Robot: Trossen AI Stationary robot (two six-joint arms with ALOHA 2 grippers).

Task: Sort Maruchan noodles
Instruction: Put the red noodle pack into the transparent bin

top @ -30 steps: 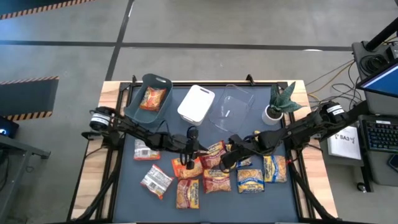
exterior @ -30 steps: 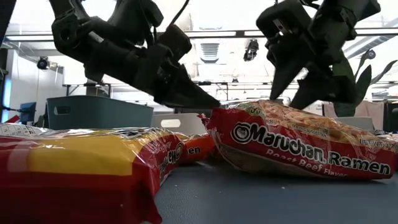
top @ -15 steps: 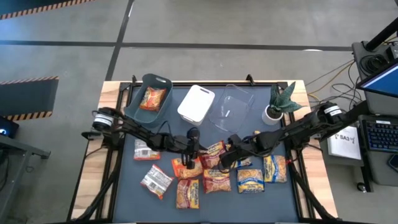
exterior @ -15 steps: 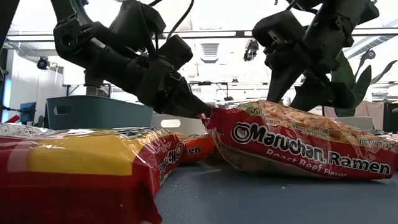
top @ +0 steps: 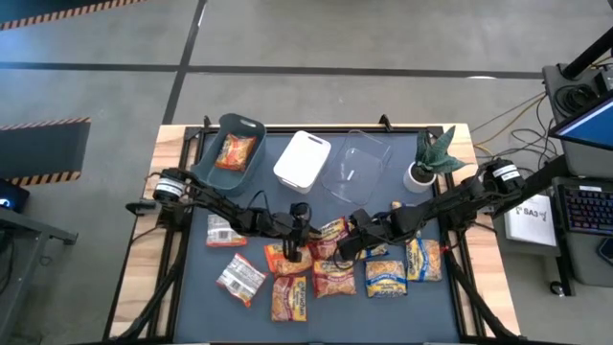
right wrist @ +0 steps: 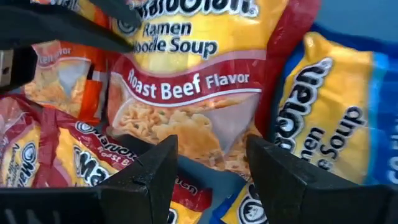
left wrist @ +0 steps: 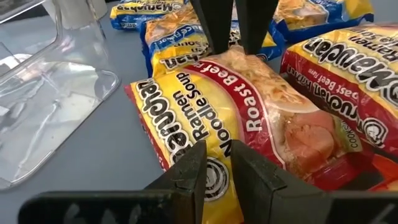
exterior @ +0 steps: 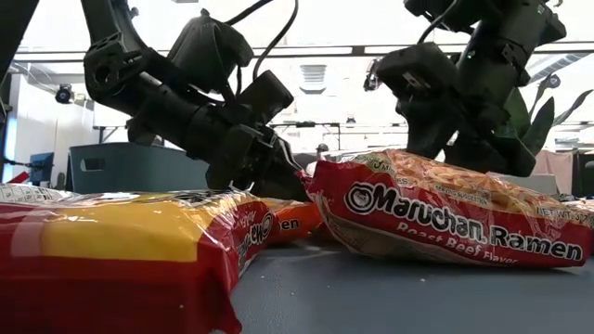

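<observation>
Several Maruchan packets lie on the dark mat. A yellow-and-red Roast Beef packet (top: 330,233) (left wrist: 236,106) (right wrist: 193,106) lies flat between my two grippers. My left gripper (top: 306,233) (left wrist: 217,177) is at the packet's left end, its fingers nearly together. My right gripper (top: 347,245) (right wrist: 211,171) is open at the packet's right end, one finger on each side of the clear window; whether it touches does not show. In the low view a nearer red packet (exterior: 445,209) hides both sets of fingertips. My left gripper comes slanting down from the table's left onto the Roast Beef packet's left end (left wrist: 214,155), beside the round logo. Only a narrow gap remains between the fingers (left wrist: 189,174), and the wrapper shows in it. The packet lies flat on the mat and on neighbouring packets.
The grey-green bin (top: 215,163) holds one orange packet (top: 237,151). The white bin (top: 303,158), the clear bin (top: 356,165) and a potted plant (top: 431,158) stand along the far edge. Blue-and-yellow packets (top: 386,276), orange ones (top: 290,299) and whitish ones (top: 239,278) crowd the mat's near half.
Both grippers have come down onto the Roast Beef packet. The left one moved a little toward the table's right and tipped lower. The right one moved a little toward the left. The packets have not shifted.
</observation>
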